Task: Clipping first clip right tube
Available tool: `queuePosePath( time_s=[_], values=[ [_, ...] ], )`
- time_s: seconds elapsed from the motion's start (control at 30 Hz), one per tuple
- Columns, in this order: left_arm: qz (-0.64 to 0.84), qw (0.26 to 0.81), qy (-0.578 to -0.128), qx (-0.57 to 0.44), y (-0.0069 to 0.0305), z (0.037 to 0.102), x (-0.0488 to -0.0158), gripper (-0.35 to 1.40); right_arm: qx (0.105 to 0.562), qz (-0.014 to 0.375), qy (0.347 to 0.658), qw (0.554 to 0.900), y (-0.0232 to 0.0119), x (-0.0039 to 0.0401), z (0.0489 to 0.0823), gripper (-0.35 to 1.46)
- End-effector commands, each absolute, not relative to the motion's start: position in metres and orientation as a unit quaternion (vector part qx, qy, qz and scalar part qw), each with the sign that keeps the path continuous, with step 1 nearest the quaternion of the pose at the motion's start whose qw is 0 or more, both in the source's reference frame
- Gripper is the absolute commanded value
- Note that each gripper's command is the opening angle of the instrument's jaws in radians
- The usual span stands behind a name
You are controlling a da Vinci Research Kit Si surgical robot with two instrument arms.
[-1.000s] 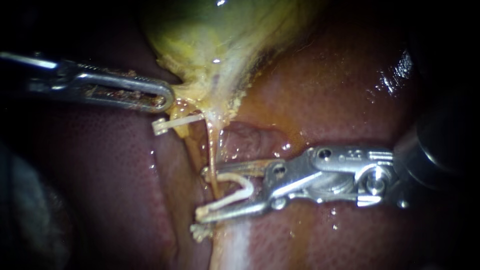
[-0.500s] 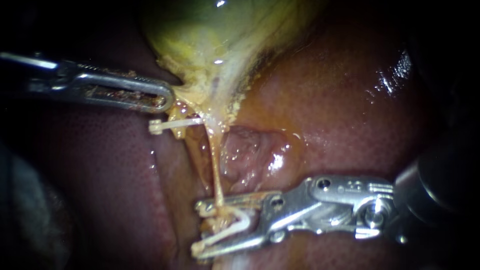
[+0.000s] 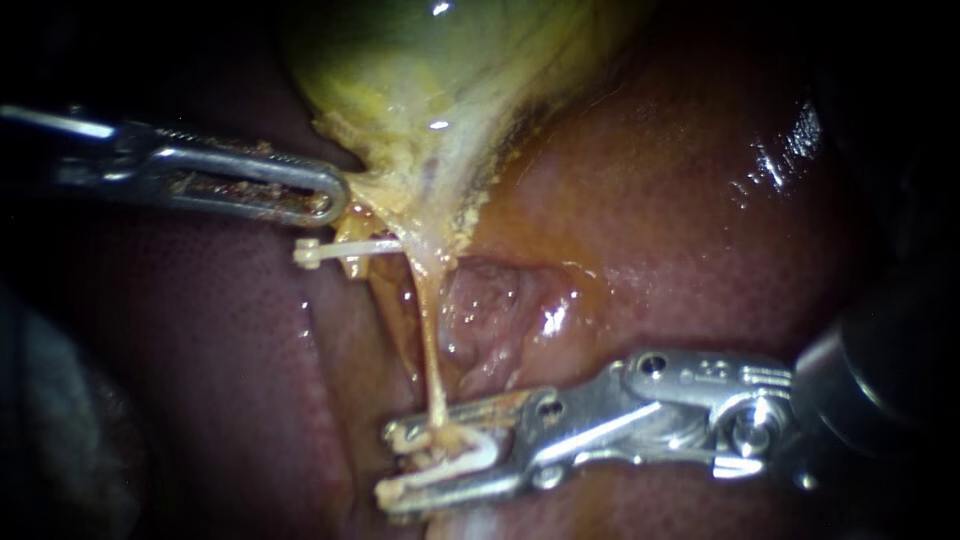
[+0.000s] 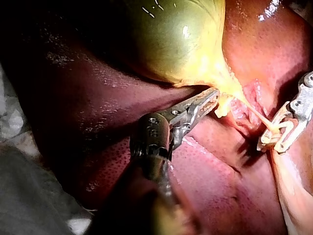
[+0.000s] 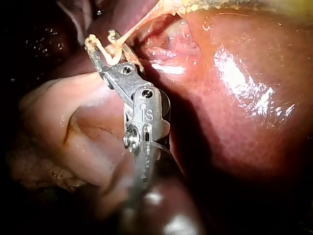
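Observation:
A thin yellow tube (image 3: 428, 330), the right tube, runs down from the gallbladder (image 3: 430, 60) into my right instrument (image 3: 390, 463). Its jaws hold a white clip (image 3: 470, 455) that straddles this tube; the jaws stand narrow, pressing the clip from both sides. The right wrist view shows the same clip (image 5: 110, 49) in the jaws (image 5: 100, 44) with the tube entering it. My left instrument (image 3: 335, 200) is shut on yellow tissue at the gallbladder's neck, also seen in the left wrist view (image 4: 212, 98). A second white clip (image 3: 340, 250) sits on the left strand just below those jaws.
Dark red liver (image 3: 680, 200) surrounds the site, with a wet pink hollow (image 3: 510, 300) beside the tube. Pale tissue (image 5: 73, 127) lies beside the right instrument's shaft. Grey cloth (image 4: 24, 196) shows behind the left instrument.
My right instrument has slid down along the tube, away from the gallbladder, and its jaws have narrowed on the clip. The tube now looks stretched straight. The left instrument has held still.

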State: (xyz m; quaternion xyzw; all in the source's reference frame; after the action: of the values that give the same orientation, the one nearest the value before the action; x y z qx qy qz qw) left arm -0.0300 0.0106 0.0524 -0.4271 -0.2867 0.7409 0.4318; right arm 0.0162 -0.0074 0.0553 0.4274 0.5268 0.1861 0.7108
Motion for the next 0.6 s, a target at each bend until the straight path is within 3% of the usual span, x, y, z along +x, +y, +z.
queuePosePath(
  time_s=[0.03, 0.13, 0.6],
  values=[
    [0.741, 0.432, -0.287, -0.427, 0.0106, 0.0525, -0.0300, -0.35, 0.429, 0.192, 0.524, 0.710, -0.0074, 0.0162, 0.0553, -0.06],
    [0.741, 0.432, -0.287, -0.427, 0.0106, 0.0525, -0.0300, -0.35, 0.452, 0.220, 0.505, 0.702, -0.0074, 0.0158, 0.0553, -0.35],
    [0.741, 0.431, -0.287, -0.427, 0.0107, 0.0525, -0.0300, -0.35, 0.449, 0.226, 0.488, 0.713, -0.0073, 0.0151, 0.0556, -0.35]
  ],
)
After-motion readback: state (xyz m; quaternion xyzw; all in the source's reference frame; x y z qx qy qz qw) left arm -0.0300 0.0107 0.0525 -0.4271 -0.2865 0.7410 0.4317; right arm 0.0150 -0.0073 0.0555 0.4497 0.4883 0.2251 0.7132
